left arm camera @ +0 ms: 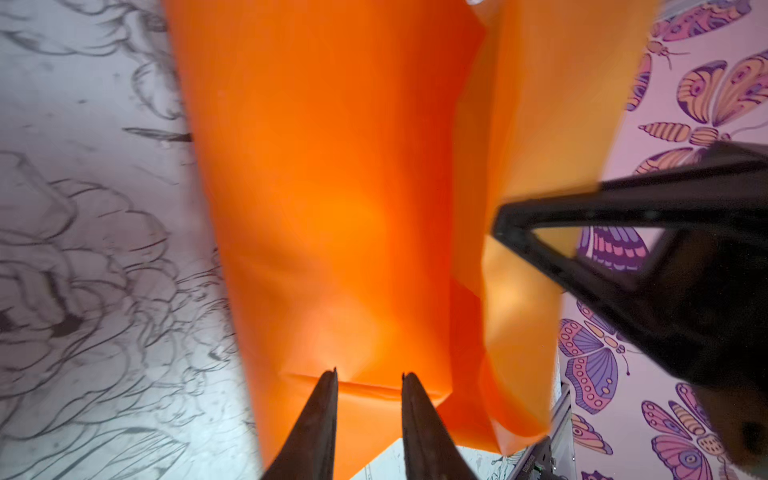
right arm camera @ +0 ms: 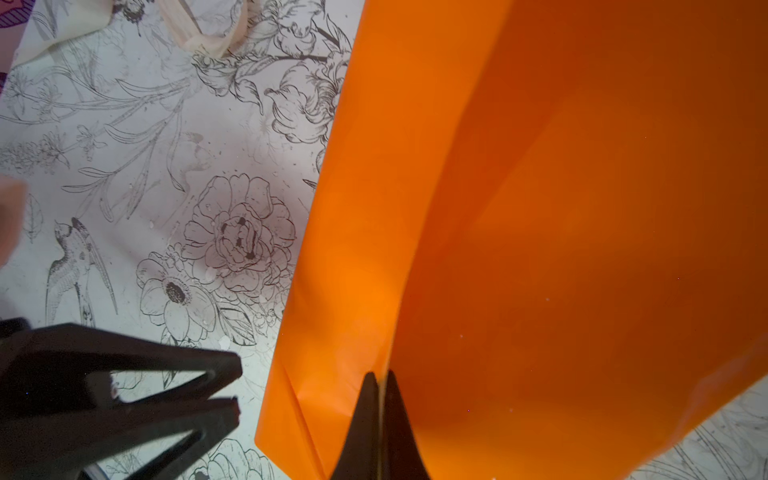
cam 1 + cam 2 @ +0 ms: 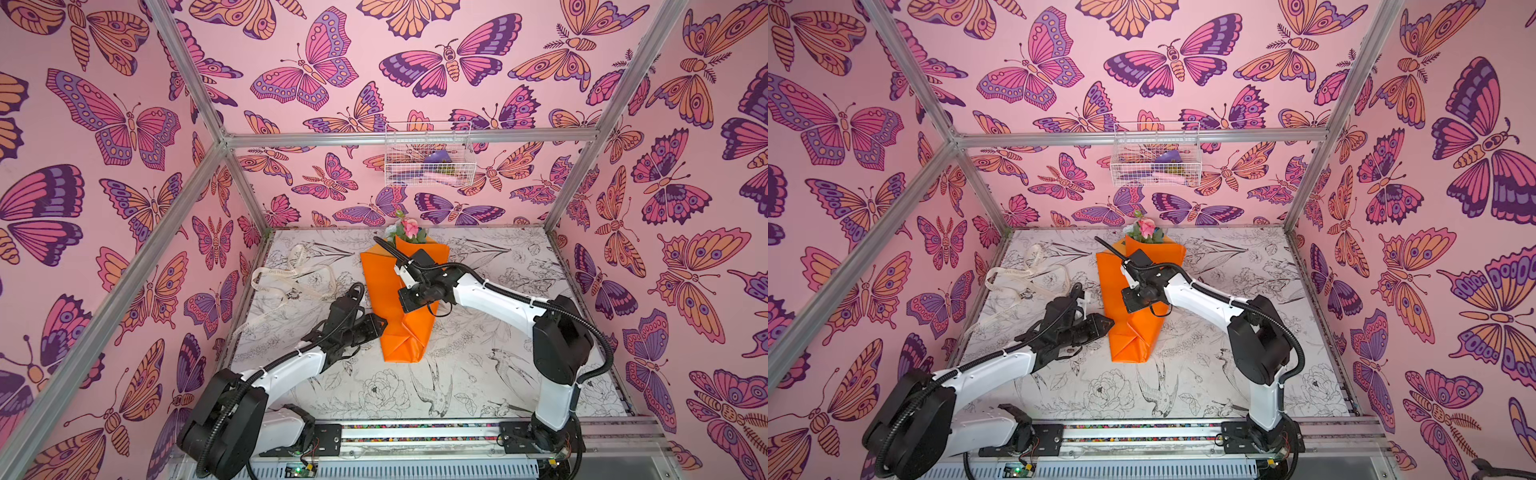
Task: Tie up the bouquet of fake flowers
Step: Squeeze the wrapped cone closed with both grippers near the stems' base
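Right gripper (image 2: pixel 380 376): jaws pressed flat together, pinching a raised fold of the orange paper (image 2: pixel 582 208).

Left gripper (image 1: pixel 370 376): jaws parted narrowly, holding nothing. The right wrist view places it just beside the paper's side edge, with a sliver of table (image 2: pixel 124 187) between.

The bouquet (image 3: pixel 405 332) lies mid-table, flower heads (image 3: pixel 409 228) toward the rear wall.

A cream ribbon (image 3: pixel 291 278) lies loose on the table to the bouquet's left, beyond the left arm. A wire basket (image 3: pixel 430 156) hangs on the rear wall.

In both top views the right wrist covers the bouquet's middle and hides the pinch. Only the top views show the flower heads; both wrist views show paper alone.
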Robot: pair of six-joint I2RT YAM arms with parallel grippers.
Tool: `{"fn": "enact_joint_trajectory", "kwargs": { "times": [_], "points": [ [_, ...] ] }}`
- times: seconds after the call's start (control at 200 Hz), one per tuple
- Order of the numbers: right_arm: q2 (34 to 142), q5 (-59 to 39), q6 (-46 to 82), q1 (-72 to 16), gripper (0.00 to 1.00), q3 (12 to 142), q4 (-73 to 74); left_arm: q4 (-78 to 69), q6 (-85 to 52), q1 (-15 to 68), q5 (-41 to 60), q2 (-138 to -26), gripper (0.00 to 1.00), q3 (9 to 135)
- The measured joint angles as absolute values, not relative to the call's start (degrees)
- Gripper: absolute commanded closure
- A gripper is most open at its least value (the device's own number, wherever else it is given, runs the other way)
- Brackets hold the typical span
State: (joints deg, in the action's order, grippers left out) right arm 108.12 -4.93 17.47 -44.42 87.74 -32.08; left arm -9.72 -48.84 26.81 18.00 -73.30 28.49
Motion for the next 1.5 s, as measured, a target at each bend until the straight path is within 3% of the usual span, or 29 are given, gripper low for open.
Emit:
{"fn": "enact_joint_trajectory", "kwargs": {
  "times": [0.3, 0.601, 0.906, 1.186, 1.502],
  "points": [
    [113.99, -5.65, 12.95, -46.98, 1.00, 94.54, -35.35, -17.87, -54.85, 25.26, 23.29, -84.55, 0.75, 26.57],
    [120.60, -7.84, 10.20, -47.83, 0.99, 96.07, -36.88, -24.86, -58.67, 22.90, 26.06, -86.19, 0.74, 23.79],
    [123.26, -8.19, 9.76, -47.83, 0.95, 97.12, -34.52, -24.05, -59.66, 18.79, 25.54, -82.56, 0.64, 23.44],
    [124.11, -7.11, 9.89, -47.83, 0.94, 97.12, -32.32, -22.59, -57.71, 16.51, 22.24, -80.86, 0.49, 27.83],
    [124.11, -7.27, 10.37, -47.83, 0.93, 97.12, -30.37, -24.34, -54.68, 16.49, 21.67, -86.11, 0.47, 33.63]
  ]
}}
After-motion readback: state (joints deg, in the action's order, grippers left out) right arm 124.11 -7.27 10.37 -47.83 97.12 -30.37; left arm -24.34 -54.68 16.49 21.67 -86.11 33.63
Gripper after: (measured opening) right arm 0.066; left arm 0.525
